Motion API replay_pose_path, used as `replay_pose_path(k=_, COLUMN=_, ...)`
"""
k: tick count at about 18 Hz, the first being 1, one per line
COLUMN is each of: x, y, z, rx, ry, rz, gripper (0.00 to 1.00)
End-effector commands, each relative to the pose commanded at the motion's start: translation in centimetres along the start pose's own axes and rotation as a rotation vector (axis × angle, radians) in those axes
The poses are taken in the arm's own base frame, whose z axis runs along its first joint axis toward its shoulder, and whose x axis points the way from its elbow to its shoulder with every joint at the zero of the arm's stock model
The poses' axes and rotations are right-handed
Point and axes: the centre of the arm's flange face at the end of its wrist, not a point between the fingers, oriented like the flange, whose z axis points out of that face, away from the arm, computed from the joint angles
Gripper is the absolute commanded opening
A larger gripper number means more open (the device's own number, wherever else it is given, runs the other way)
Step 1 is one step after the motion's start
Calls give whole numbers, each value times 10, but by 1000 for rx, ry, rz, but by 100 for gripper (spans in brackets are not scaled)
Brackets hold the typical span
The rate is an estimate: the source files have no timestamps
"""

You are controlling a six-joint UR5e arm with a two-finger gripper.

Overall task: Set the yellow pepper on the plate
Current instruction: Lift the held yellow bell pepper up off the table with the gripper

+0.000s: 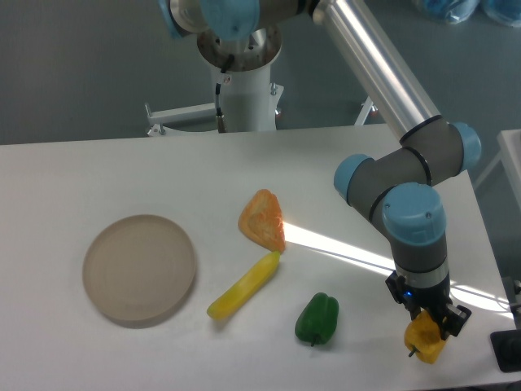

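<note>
No readable writing; pincer [433, 326] grips yellow pepper [425, 339].

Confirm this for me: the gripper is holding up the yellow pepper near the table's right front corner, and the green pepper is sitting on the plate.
Not quite. The camera view shows the plate bare; the green pepper lies on the table, well to the plate's right, past the long yellow item. The rest holds: the gripper is holding up the yellow pepper near the right front corner.
</note>
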Motion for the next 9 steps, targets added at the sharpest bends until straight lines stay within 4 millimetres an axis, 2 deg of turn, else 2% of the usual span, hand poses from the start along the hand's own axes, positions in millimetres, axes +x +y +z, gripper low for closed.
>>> replay_pose_path(k=5, x=-1, y=-1, z=-11, rx=2, ry=-9, rz=1, gripper=37)
replay_pose_path(k=9, x=-1, y=2, z=-29, rx=12, ry=-12, rz=1, gripper=37)
